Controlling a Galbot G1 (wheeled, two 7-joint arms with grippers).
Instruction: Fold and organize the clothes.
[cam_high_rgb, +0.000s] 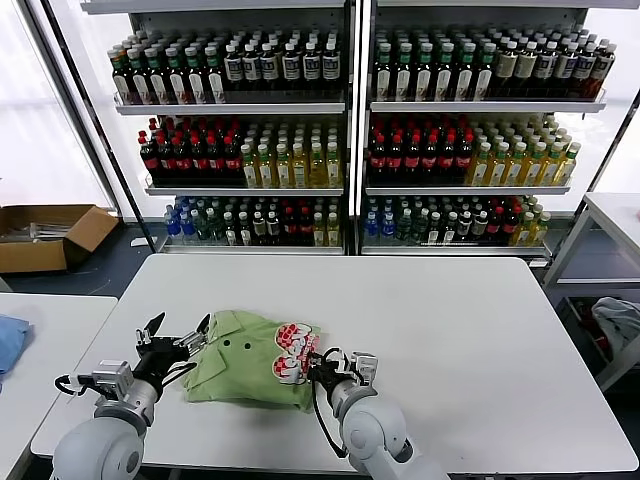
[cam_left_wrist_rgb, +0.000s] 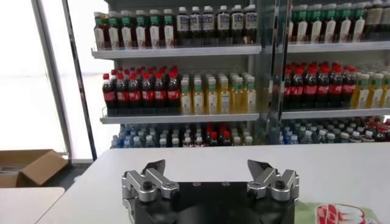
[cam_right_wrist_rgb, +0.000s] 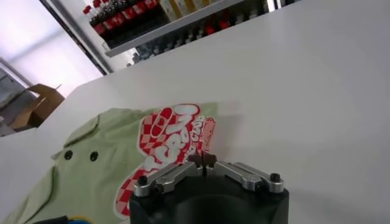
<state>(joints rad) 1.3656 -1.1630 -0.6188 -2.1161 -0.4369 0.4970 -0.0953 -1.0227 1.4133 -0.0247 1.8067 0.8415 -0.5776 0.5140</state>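
Observation:
The light green polo shirt (cam_high_rgb: 240, 365) lies folded on the white table (cam_high_rgb: 450, 330), with its collar, dark buttons and red-and-white graphic (cam_high_rgb: 292, 352) facing up. My left gripper (cam_high_rgb: 178, 333) is open and empty near the shirt's left edge, held well above the table. In the left wrist view its fingers (cam_left_wrist_rgb: 152, 169) are spread wide and only a corner of the shirt (cam_left_wrist_rgb: 341, 214) shows. My right gripper (cam_high_rgb: 322, 368) is shut at the shirt's right edge, beside the graphic. In the right wrist view the closed gripper (cam_right_wrist_rgb: 202, 160) sits over the edge of the shirt (cam_right_wrist_rgb: 103, 164), with the cloth pinched between the tips.
Shelves of bottles (cam_high_rgb: 340, 130) stand behind the table. A cardboard box (cam_high_rgb: 45, 235) is on the floor at the left. A blue cloth (cam_high_rgb: 10, 340) lies on the left side table. A grey-blue cloth (cam_high_rgb: 618, 325) hangs below the right side table (cam_high_rgb: 610, 215).

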